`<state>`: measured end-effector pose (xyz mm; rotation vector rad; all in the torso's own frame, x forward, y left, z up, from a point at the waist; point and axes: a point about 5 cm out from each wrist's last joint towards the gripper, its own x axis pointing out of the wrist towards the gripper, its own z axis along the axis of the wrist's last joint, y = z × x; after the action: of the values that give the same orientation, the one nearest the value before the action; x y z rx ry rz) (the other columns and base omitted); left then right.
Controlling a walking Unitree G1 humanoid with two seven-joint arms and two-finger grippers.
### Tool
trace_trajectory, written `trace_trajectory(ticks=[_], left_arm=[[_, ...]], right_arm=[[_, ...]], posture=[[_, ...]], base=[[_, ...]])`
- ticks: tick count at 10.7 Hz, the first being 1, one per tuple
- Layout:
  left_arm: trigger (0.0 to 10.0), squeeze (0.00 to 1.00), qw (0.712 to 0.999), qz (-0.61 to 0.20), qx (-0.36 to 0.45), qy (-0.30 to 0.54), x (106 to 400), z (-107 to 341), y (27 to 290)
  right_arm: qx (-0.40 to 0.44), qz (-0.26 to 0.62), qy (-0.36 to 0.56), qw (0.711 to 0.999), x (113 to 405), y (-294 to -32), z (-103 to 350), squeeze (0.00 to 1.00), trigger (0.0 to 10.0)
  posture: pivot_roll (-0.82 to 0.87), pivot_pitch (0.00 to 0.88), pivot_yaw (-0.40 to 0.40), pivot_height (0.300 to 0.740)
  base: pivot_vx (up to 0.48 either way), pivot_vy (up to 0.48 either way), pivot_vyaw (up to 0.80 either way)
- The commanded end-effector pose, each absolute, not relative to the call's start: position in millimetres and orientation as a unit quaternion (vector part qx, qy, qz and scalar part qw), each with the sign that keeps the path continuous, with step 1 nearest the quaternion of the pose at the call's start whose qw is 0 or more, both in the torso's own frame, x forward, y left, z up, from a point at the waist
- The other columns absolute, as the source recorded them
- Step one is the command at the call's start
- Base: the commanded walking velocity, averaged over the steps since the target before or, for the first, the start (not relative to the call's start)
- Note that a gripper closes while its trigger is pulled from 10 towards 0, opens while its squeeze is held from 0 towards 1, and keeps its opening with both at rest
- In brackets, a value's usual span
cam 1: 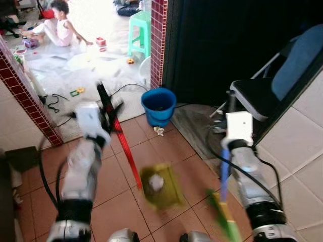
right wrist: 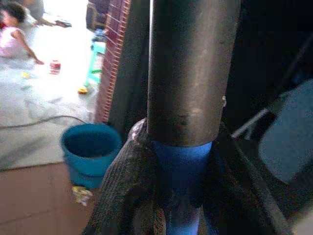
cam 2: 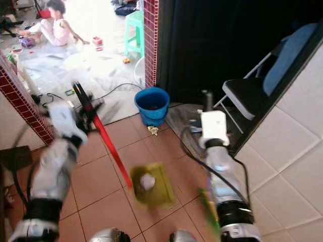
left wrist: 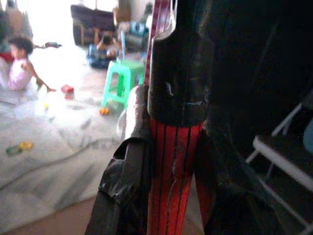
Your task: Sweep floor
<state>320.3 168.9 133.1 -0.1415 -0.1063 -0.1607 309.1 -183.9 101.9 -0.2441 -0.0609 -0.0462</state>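
Nearest us, above the terracotta floor between our two arms, hangs a yellow-green dustpan with a crumpled white scrap in it. A red handle with a black top slants up from the pan's near corner into our left tool, whose fingers are pinched on it either side, just under the black cap. Our right tool is pinched the same way on a broom: its pole is grey above the grip and blue below, running down to blurred green bristles beside the pan.

The tiles around the pan lie open. To our right a pale tiled wall closes in, with a folding chair standing against a dark opening. Farther ahead a blue bucket sits on the tiles, a second scrap just before it. Red brick pillars frame a doorway on our left, cables trailing across its threshold. Beyond, on a bright white sheet, a person sits among small toys, a mint stool nearby.
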Motion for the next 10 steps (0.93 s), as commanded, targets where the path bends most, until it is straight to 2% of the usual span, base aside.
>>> trace_trajectory(ticks=[1,4,10], left_arm=[[10.0,0.00,0.986,-0.085,-0.093,-0.108,329,163,170],[10.0,0.00,0.975,-0.086,-0.117,-0.168,337,202,175],[10.0,0.00,0.964,-0.069,-0.134,-0.217,346,237,185]], right_arm=[[-0.121,-0.032,-0.040,0.991,309,-187,104,0.00,10.0],[-0.116,-0.031,-0.048,0.992,310,-181,104,0.00,10.0],[-0.119,-0.013,-0.055,0.991,311,-174,106,0.00,10.0]], posture=[[-0.06,0.000,0.015,0.740],[-0.06,0.000,0.023,0.740],[-0.05,0.000,0.024,0.740]], base=[[0.000,0.000,0.00],[0.000,0.000,0.00],[0.432,0.000,0.00]])
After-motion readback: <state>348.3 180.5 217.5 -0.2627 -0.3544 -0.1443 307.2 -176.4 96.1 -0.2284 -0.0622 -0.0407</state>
